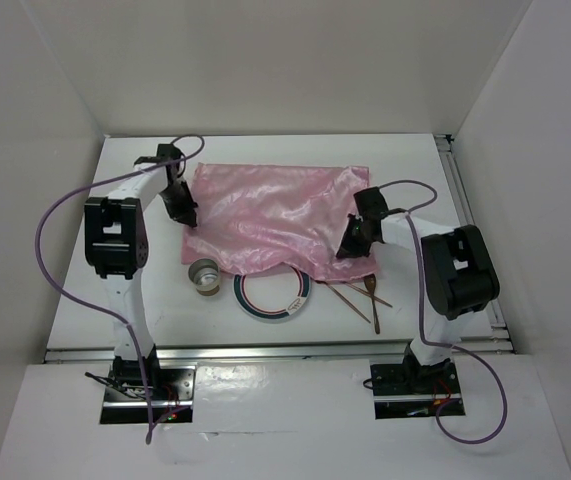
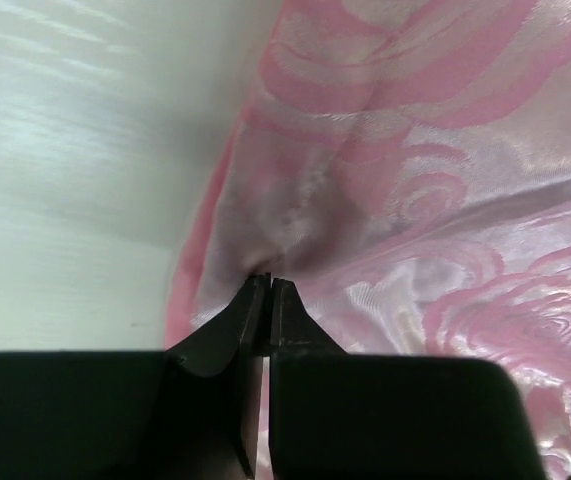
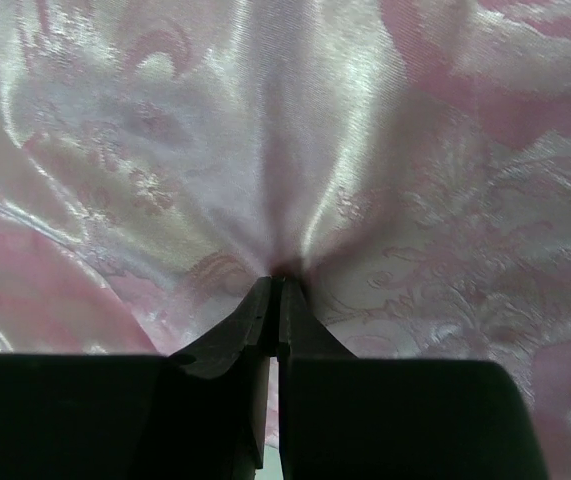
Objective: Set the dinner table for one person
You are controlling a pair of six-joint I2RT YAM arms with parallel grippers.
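Placemat (image 1: 275, 215) lies wrinkled across the middle of the white worktop (image 1: 415, 170), its near edge draped over the rim of the plate (image 1: 273, 297) and close to the metal cup (image 1: 204, 276). Risk: an uneven pull would likely drag either item, or let the glossy cloth slip free. The left claw (image 2: 269, 285) is pinched tight on a fold near the cloth's left edge. The right claw (image 3: 277, 285) is likewise closed on a fold at the right side.
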